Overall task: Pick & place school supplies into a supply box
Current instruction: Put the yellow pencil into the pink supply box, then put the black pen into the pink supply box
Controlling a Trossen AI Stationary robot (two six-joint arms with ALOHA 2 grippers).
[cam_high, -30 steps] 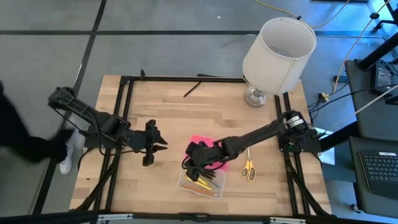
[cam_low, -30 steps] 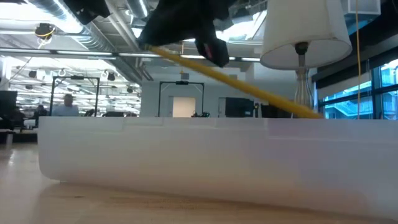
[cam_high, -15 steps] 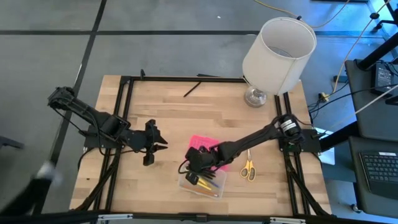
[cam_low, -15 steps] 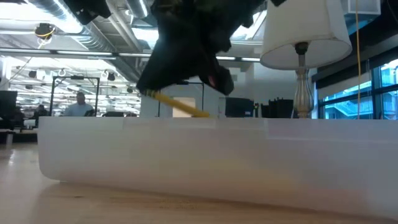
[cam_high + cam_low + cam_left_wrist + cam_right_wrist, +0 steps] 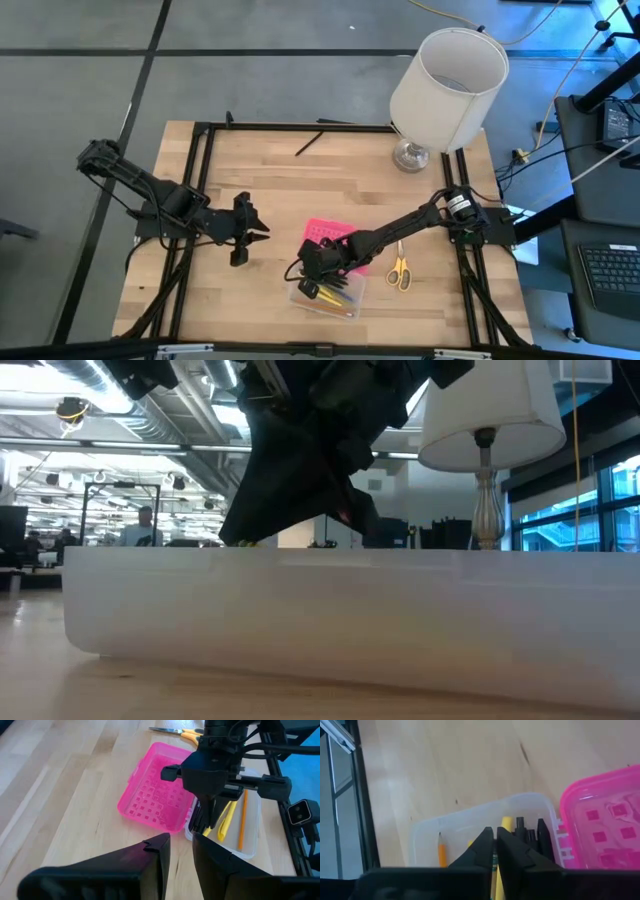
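The supply box lies open near the table's front. Its clear base (image 5: 325, 294) is hinged to the pink dotted lid (image 5: 324, 230), which lies flat behind it. My right gripper (image 5: 309, 282) is down over the base, shut on a yellow pencil (image 5: 506, 825). A yellow pen (image 5: 227, 817) and an orange pencil (image 5: 242, 820) lie in the base. Scissors with yellow handles (image 5: 399, 268) lie flat on the table to the right. My left gripper (image 5: 262, 232) hovers left of the box, empty, with a narrow gap between its fingers. My right gripper pinches the yellow pencil between its two fingers, and a short length (image 5: 506, 826) shows just past the fingertips. The fingers slant down into the clear base from above. In the low view the base's wall (image 5: 350, 610) hides the pencil's lower part.
A white-shaded lamp (image 5: 445, 80) stands at the table's far right corner. A thin black pen (image 5: 308, 143) lies near the far edge. Black frame rails run along the table's sides. Bare wood lies between my left gripper and the box.
My right gripper has gone down into the clear base and a little toward the near edge, keeping hold of the yellow pencil. The pencil slanted across the box's rim before and has now sunk almost wholly behind the wall.
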